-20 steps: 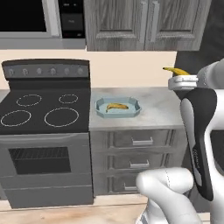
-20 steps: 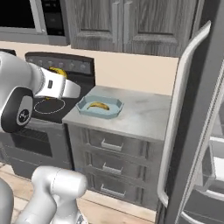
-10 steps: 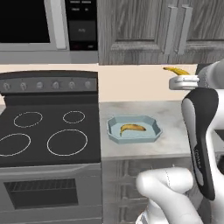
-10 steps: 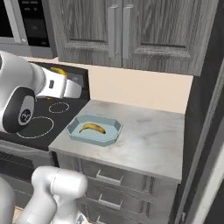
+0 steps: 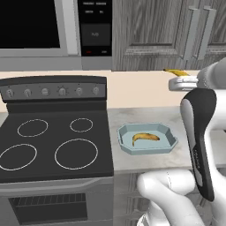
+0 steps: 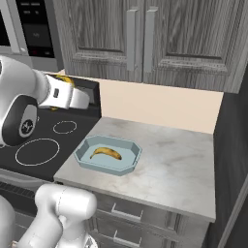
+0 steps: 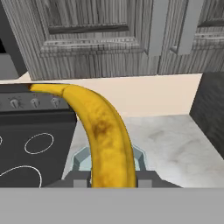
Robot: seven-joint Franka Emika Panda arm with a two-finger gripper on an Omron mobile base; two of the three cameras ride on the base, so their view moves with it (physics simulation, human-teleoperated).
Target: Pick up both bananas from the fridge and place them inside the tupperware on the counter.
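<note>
My gripper [image 5: 180, 78] is shut on one banana [image 5: 175, 72], held high above the counter [image 5: 145, 115] to the right of the tupperware [image 5: 126, 149]. In the hand view this held banana [image 7: 105, 131] curves up from the fingers and covers most of the tupperware [image 7: 78, 160] below it. The other banana [image 5: 145, 138] lies inside the light blue tupperware. From the right base view, the held banana [image 6: 63, 79] pokes out over the gripper [image 6: 65, 88], up and left of the tupperware [image 6: 82, 156] and the banana in it [image 6: 105, 153]. The fridge's grey side [image 6: 236, 155] borders the counter on the right.
A black stovetop [image 5: 48, 148] with several ring burners lies left of the counter, its knob panel [image 5: 53, 92] behind. Dark wood cabinets [image 6: 145, 38] and a microwave [image 5: 39, 31] hang above. Bare marbled counter [image 6: 179, 169] stretches right of the tupperware.
The whole picture has shifted and grown: the base has driven closer to the counter, so stove and tupperware loom larger. The gripper stays shut on its banana.
</note>
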